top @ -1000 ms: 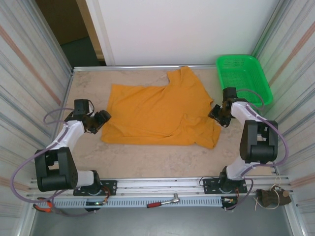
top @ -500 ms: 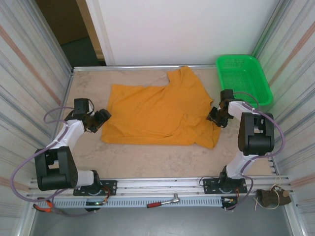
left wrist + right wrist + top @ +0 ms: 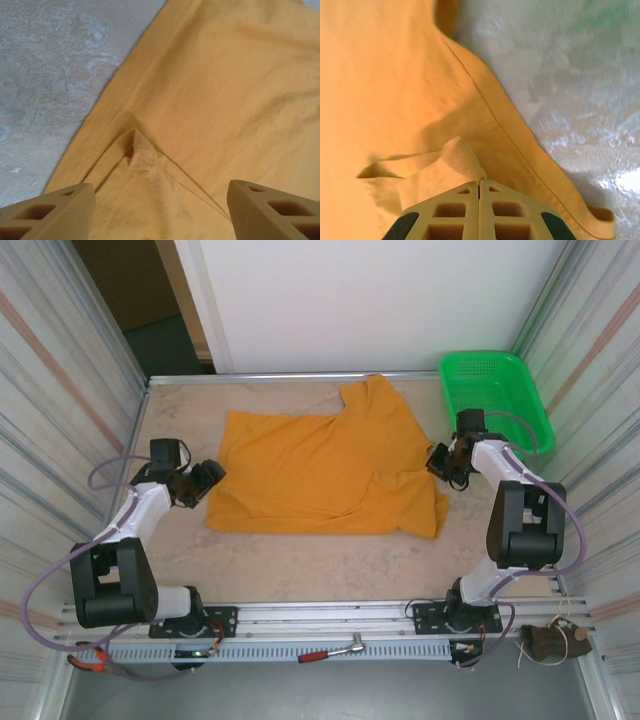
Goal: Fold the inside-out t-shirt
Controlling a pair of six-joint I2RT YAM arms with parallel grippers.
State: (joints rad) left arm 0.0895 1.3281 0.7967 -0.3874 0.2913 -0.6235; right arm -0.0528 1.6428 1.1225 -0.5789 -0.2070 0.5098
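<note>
I have the t-shirt [image 3: 330, 465] lying mostly flat across the middle of the overhead frame, on the pale mottled table [image 3: 300, 570]. Its face-up side is plain mustard-orange. 1 part of it reaches up toward the top centre of the frame, close to the table's far rail, and 1 corner points down at the lower right of the cloth.

My left gripper [image 3: 160, 210] sits at the cloth's left edge, in the left-middle of the overhead frame. Its 2 tan fingers [image 3: 50, 212] stand spread wide at the bottom corners of the left wrist frame. Between them I see the stitched hem running diagonally and a small peaked wrinkle in the fabric. I cannot tell whether the fingers touch the cloth.

My right gripper [image 3: 479, 186] is at the cloth's right edge, in the right-middle of the overhead frame, just below the green basket [image 3: 495, 395] at the upper right. In the right wrist frame its 2 fingers are pressed together at the bottom centre, pinching a small raised nub of the orange fabric just inside the hem. Bare table fills that frame's right side.
</note>
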